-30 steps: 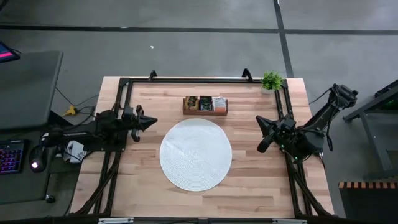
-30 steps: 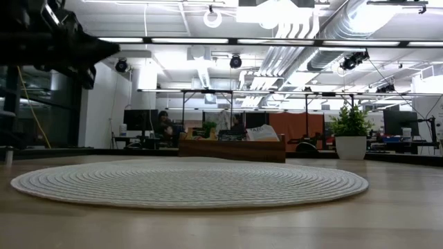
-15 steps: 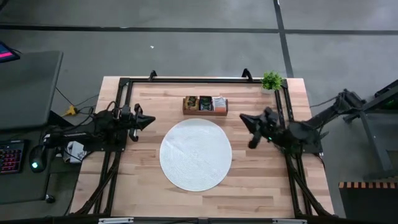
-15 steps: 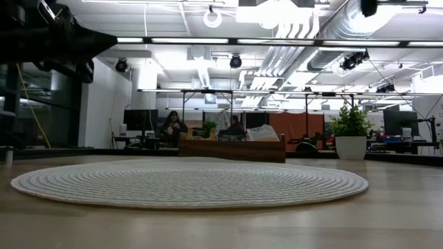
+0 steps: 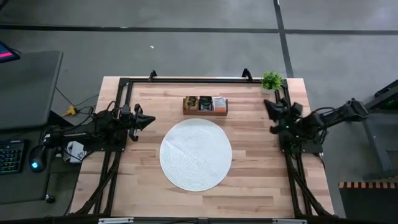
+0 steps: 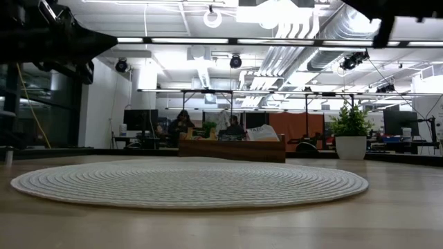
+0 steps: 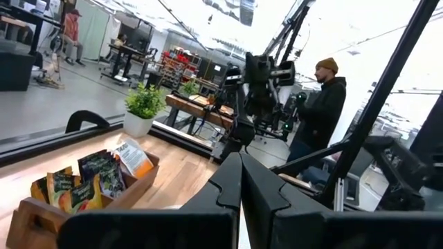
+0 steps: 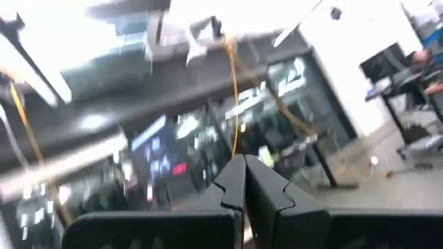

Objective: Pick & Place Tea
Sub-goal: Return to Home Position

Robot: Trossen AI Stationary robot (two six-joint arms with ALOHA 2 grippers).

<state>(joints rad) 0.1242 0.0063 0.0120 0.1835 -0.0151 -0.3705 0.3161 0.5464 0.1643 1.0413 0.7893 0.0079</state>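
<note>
Both grippers are closed with nothing between the fingers. In the high view the left gripper (image 5: 148, 120) hangs over the left side of the table (image 5: 249, 180), and the right gripper (image 5: 271, 107) is at the right edge, near the small plant (image 5: 272, 80). The tea sachets (image 5: 205, 103), black, orange and white, stand in the wooden tray (image 5: 185, 107) behind the round white mat (image 5: 196, 154). Compared with half a second ago, the right gripper has pulled back from the mat side toward the edge; the left one has not moved.

In the low view the tray (image 6: 232, 150) stands beyond the mat (image 6: 190, 181), and a dark part of the right arm (image 6: 394, 8) now shows at the top.

In the left wrist view the fingertips (image 7: 241, 160) touch; the sachets (image 7: 90, 183) stand upright in the tray (image 7: 41, 214).

In the right wrist view the gripper (image 8: 243, 162) is also closed and faces the room.
</note>
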